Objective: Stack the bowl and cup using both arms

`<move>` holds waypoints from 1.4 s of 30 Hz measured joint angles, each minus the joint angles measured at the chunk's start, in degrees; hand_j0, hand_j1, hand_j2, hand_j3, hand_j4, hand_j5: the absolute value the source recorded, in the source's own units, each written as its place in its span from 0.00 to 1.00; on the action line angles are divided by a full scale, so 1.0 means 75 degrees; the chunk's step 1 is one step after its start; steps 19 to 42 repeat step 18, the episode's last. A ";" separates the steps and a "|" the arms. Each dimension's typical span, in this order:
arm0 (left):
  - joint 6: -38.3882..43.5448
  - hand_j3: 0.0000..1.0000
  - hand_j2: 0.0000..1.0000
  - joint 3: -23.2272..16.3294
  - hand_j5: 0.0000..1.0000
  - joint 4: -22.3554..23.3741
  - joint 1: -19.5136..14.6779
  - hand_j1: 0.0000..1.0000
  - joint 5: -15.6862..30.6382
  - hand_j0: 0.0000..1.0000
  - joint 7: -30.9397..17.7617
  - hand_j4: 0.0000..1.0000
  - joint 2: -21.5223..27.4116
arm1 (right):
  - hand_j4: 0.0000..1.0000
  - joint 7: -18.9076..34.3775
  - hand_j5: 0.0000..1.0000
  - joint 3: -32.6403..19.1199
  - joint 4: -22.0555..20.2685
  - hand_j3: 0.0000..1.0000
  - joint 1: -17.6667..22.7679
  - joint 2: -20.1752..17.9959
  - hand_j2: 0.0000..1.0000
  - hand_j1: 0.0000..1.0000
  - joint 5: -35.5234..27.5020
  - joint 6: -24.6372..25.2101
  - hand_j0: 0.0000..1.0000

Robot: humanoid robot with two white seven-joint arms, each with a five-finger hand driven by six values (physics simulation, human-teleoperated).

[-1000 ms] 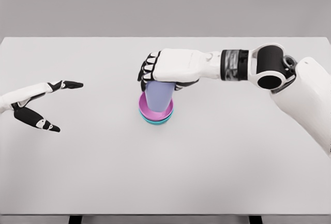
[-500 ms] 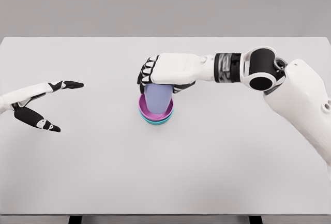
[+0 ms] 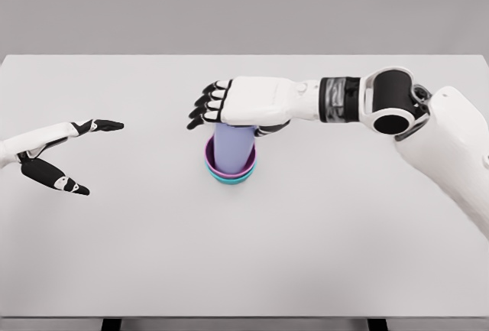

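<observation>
above cup [image 3: 233, 146], right hand [image 3: 237, 103] spread

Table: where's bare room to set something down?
Bare: the table in front of the bowls, all the way across; the far strip behind the right hand; the gap between left hand and bowls. Crowded: centre, where the cup stands in the bowls under the right hand.

On the tabletop [image 3: 321, 254] only one cluster stands, near the middle: a lavender cup [image 3: 232, 146] upright in a pink bowl [image 3: 229, 167] nested in a teal bowl [image 3: 231, 180]. The right hand [image 3: 237, 102] covers the cup's top, blocking approach from above. The left hand [image 3: 57, 155] hovers at the left edge, well apart.
</observation>
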 measured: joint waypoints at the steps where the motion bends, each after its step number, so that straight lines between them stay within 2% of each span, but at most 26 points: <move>1: 0.0000 1.00 1.00 0.0000 1.00 -0.0001 0.0000 1.00 0.0000 1.00 0.0000 1.00 -0.0001 | 1.00 0.0001 1.00 -0.0095 -0.0072 1.00 0.0047 -0.0086 1.00 1.00 -0.0013 -0.0002 1.00; 4: 0.0000 1.00 1.00 0.0000 1.00 -0.0002 0.0000 1.00 0.0000 1.00 0.0000 1.00 -0.0001 | 1.00 0.0000 1.00 -0.0861 -0.0192 1.00 0.0070 -0.0532 1.00 1.00 -0.0105 -0.0001 1.00; 7: 0.0000 1.00 1.00 0.0000 1.00 -0.0008 0.0000 1.00 -0.0001 1.00 0.0000 1.00 -0.0002 | 1.00 0.0000 1.00 -0.1825 -0.0214 1.00 0.0164 -0.1236 1.00 1.00 -0.0417 -0.0001 1.00; 11: -0.0001 1.00 1.00 0.0006 1.00 -0.0012 0.0001 1.00 -0.0001 1.00 0.0000 1.00 0.0000 | 1.00 0.0001 1.00 -0.2403 -0.0099 1.00 0.0808 -0.1905 1.00 1.00 -0.0626 -0.0002 1.00; 18: 0.0000 1.00 1.00 0.0087 1.00 0.0058 0.0035 1.00 -0.0073 1.00 0.0000 1.00 0.0001 | 1.00 0.0001 1.00 -0.2065 0.0057 1.00 0.0844 -0.2127 1.00 1.00 -0.0690 -0.0001 1.00; 42: 0.0000 1.00 1.00 0.0087 1.00 0.0058 0.0035 1.00 -0.0073 1.00 0.0000 1.00 0.0001 | 1.00 0.0001 1.00 -0.2065 0.0057 1.00 0.0844 -0.2127 1.00 1.00 -0.0690 -0.0001 1.00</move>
